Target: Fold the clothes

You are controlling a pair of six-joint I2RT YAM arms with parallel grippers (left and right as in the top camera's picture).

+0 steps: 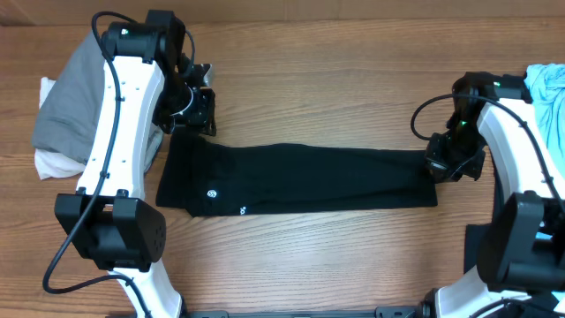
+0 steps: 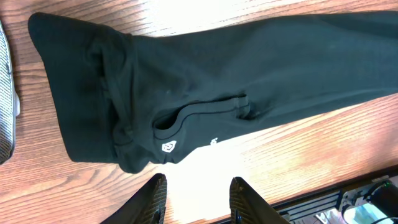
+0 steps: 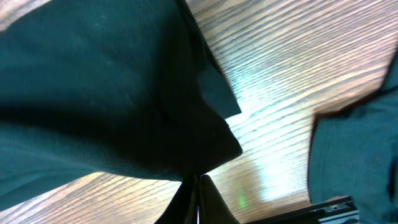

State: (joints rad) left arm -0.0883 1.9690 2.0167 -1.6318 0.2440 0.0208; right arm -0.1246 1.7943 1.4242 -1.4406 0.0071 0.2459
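A black garment (image 1: 300, 181) is laid out as one long strip across the middle of the wooden table (image 1: 353, 79), running from near the left arm's side to near the right arm's side. Its left end is broader and bunched into folds; its right end is narrower and flatter. A small white round logo (image 2: 168, 147) is seen close to the garment's near-left corner, with a second small white mark just beside it.

The left gripper (image 2: 199, 179) is held above the far-left corner of the strip. Its two fingers are spread moderately apart, and nothing is seen between them; only bare wood shows in the gap.

The right gripper (image 3: 198, 186) is placed at the right end of the strip. Its fingers are pressed tightly together, and the cloth's end lies flat on the table below their tips, not pinched.

A grey garment (image 1: 66, 97) is heaped at the table's left edge, partly hidden under the left arm, with a bit of white cloth (image 1: 51, 163) showing beneath it. A light-blue garment (image 1: 549, 93) is piled at the right edge, behind the right arm. Another dark piece of cloth (image 3: 354, 155) lies near the right gripper, apart from the strip.
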